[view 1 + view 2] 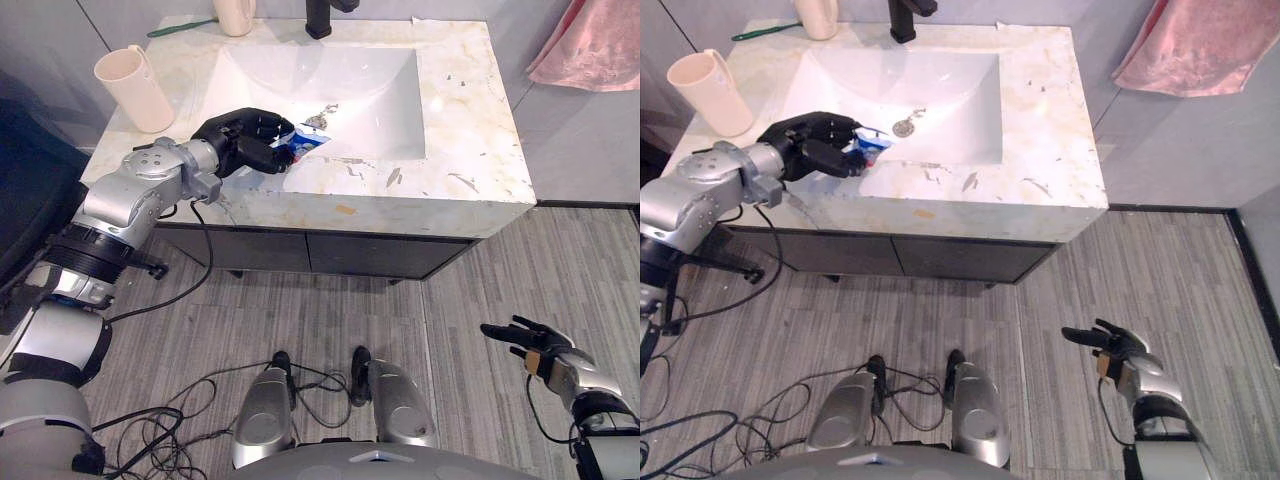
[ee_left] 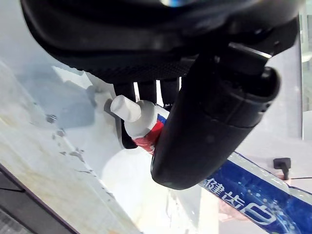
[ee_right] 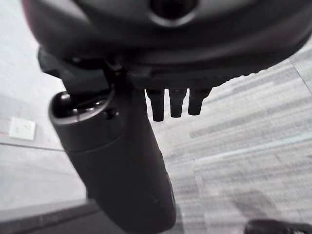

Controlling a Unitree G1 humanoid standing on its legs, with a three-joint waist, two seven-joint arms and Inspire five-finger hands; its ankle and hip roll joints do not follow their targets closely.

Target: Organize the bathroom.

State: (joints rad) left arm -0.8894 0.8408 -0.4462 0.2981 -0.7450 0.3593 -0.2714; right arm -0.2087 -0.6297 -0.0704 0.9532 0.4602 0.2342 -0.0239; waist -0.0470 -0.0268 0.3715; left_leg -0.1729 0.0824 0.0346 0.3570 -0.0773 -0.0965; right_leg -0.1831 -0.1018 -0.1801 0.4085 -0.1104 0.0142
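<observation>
A blue and white toothpaste tube [image 1: 306, 143] with a white cap [image 2: 127, 108] lies in my left hand [image 1: 245, 140], whose fingers and thumb are curled round it, at the front left rim of the white sink basin [image 1: 340, 80]. The tube's blue body [image 2: 253, 202] shows past the thumb in the left wrist view. A beige cup [image 1: 135, 90] with a handle stands on the marble counter [image 1: 470, 150] to the left. A green toothbrush [image 1: 182, 28] lies at the counter's back left. My right hand [image 1: 530, 340] hangs low at the right over the floor, fingers straight, holding nothing.
A second beige cup [image 1: 235, 15] and a black tap [image 1: 318, 20] stand at the back of the counter. A pink towel [image 1: 590, 45] hangs on the wall to the right. Dark cabinet doors [image 1: 320, 250] sit under the counter above a grey plank floor [image 1: 330, 320].
</observation>
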